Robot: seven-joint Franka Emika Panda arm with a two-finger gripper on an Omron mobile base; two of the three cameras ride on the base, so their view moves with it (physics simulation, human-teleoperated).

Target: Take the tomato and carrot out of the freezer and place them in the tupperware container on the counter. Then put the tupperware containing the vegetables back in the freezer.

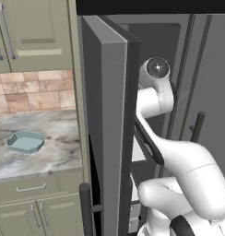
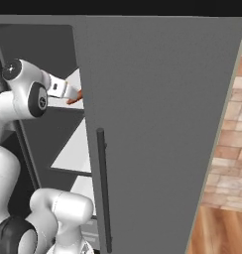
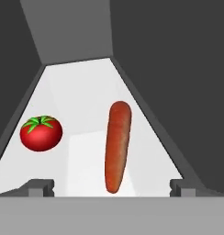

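In the hand view the carrot (image 3: 117, 147) lies lengthwise on a white freezer shelf (image 3: 81, 87), its near end between my two fingertips. The tomato (image 3: 41, 133) sits to its left on the same shelf. My gripper (image 3: 111, 188) is open, with the jaws standing wide on either side of the carrot's near end and not touching it. In the right base view the hand reaches into the freezer (image 2: 157, 124), and an orange bit of carrot (image 2: 76, 96) shows at the door's edge. The tupperware container (image 1: 25, 141) sits empty on the counter (image 1: 50, 159) to the left.
The freezer's open door (image 1: 112, 138) stands between the arm and the counter, with its long bar handle (image 2: 103, 188) on the counter side. Dark freezer walls close in on both sides of the shelf. Green drawers (image 1: 31, 187) sit under the counter, and a brick wall (image 2: 232, 149) rises at the right.
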